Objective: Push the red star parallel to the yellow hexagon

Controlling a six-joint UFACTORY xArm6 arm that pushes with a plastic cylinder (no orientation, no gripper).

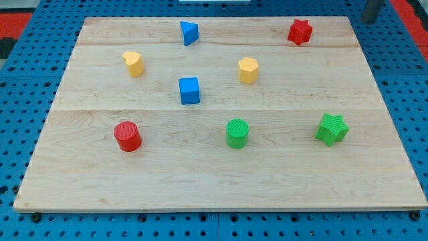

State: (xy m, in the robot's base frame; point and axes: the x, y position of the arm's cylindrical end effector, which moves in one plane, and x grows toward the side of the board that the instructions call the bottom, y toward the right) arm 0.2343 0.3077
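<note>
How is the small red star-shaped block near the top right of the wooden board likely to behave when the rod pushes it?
The red star block looks rigid and squat, so it will probably slide, not tip. Its points could make it turn under an off-centre push. My tip is off the wooden board, to the star's right.

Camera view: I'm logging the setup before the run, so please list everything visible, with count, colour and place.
Wooden board: one, pale, fills most of the view.
Red star block: one, top right.
Yellow hexagon block: one, upper centre-right.
Yellow heart-like block: one, upper left.
Blue triangular block: one, top centre.
Blue cube block: one, centre.
Red cylinder block: one, lower left.
Green cylinder block: one, lower centre.
Green star block: one, lower right.
Blue perforated base: one, around the board.
My tip: one, dark, top right corner, right of the red star, apart.
</note>
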